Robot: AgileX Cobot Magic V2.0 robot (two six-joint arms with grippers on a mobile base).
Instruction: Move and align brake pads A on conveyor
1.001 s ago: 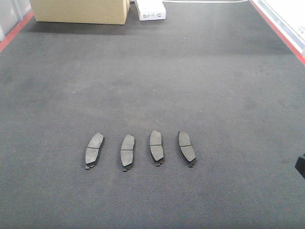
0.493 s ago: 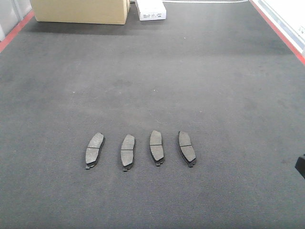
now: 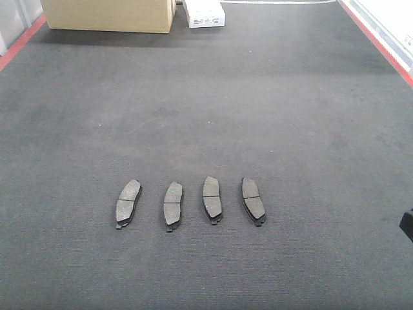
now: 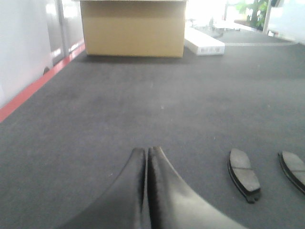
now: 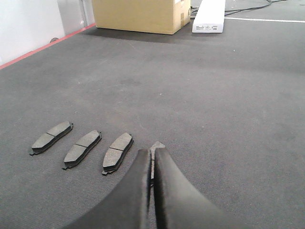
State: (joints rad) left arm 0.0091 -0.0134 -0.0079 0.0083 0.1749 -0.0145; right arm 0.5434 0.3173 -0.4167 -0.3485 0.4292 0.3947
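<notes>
The four brake pads A [image 3: 189,201] lie in a near row on the conveyor [image 3: 258,97], both the left pincer [image 4: 146,157] and right pincer [image 5: 153,157] clenched empty, so a low pass could knock the row askew.

A tan cardboard box [image 3: 108,15] stood at eleven o'clock in the front view, with a flat white carton [image 3: 204,13] just beside it toward twelve.
</notes>
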